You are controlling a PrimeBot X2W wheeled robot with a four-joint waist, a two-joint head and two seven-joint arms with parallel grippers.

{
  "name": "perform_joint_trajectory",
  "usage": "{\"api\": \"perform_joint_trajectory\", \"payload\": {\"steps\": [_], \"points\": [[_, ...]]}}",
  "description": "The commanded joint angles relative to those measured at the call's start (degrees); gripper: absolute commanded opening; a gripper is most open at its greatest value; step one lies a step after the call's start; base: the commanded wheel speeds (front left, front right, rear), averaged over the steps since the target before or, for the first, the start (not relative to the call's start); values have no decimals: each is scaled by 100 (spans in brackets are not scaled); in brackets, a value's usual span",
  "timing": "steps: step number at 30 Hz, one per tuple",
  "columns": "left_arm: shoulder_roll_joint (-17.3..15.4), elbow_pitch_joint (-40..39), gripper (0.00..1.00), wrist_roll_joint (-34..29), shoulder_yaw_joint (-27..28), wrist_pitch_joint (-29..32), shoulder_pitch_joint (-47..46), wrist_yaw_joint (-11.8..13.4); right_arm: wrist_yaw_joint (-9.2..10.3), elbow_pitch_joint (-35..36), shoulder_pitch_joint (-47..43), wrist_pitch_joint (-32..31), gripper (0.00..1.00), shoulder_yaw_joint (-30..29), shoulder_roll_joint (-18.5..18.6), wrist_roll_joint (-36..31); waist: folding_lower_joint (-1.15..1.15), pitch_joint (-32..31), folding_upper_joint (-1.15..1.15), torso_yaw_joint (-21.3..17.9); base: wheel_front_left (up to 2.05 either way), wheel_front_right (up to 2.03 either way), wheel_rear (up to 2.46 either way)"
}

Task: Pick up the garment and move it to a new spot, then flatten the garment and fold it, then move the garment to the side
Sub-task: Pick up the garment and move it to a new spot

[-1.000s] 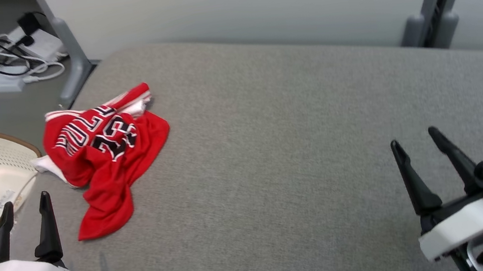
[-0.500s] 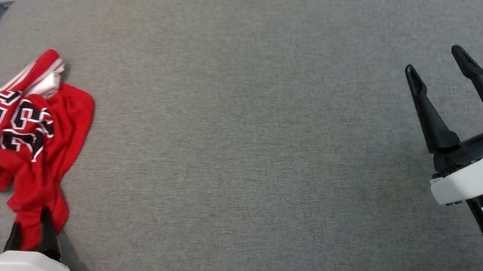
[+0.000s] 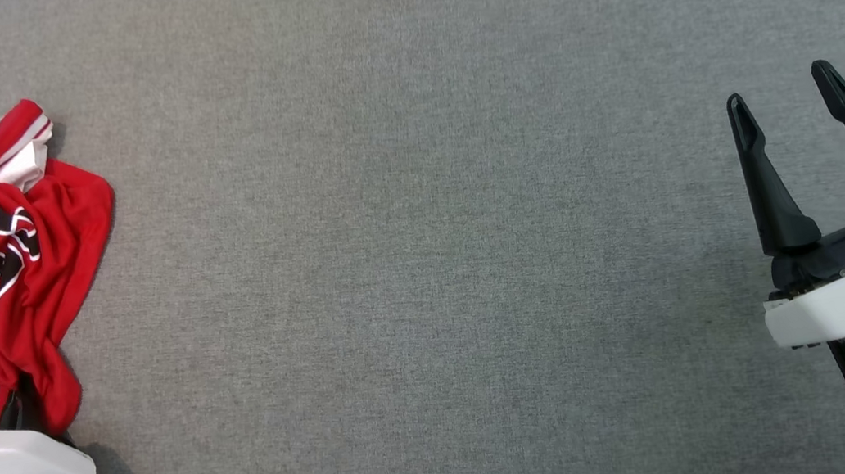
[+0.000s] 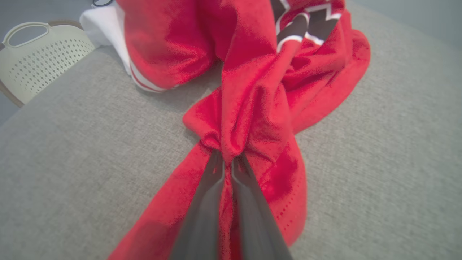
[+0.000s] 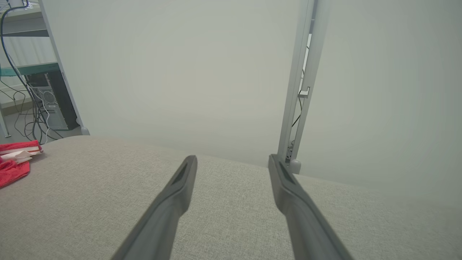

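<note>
One red jersey (image 3: 58, 230) crumpled on grey cushion (image 3: 421, 229), left gripper (image 4: 227, 160) clenched on its near end, right gripper (image 3: 778, 82) spread, empty, well apart

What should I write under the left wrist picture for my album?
Left gripper pinching a fold of the crumpled red jersey on the grey surface.
</note>
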State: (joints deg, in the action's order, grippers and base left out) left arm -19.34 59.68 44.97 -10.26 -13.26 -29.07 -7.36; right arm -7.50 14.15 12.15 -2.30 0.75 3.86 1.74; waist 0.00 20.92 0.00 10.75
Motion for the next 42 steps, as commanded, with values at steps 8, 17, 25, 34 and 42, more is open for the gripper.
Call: {"api": "perform_joint_trajectory", "payload": {"steps": [8, 17, 25, 34, 42], "points": [[-102, -786, 0, -402, 229, -183, 462, 99, 2, -340, -415, 279, 100, -85, -57, 322, 0, -804, 0, -99, 0, 0, 0], [125, -2595, 0, -1053, 515, -187, 1797, 576, 2, -897, -956, 640, 100, 42, -80, 763, 0, -1722, 0, -331, 0, 0, 0], [124, -3871, 0, -1242, 356, 80, 2457, 973, 2, -1192, -1151, 832, 100, 88, -82, 900, 0, -2031, 0, -488, 0, 0, 0], [173, -5113, 0, -1497, -94, 609, 2325, 1129, 2, -1216, -1073, 834, 100, 124, -80, 966, 0, -1914, 0, -844, 0, 0, 0], [612, -5241, 0, -1742, -815, 807, 1363, 852, 2, -1147, -909, 792, 100, 205, -82, 1022, 0, -1566, 0, -1818, 0, 0, 0]]}}
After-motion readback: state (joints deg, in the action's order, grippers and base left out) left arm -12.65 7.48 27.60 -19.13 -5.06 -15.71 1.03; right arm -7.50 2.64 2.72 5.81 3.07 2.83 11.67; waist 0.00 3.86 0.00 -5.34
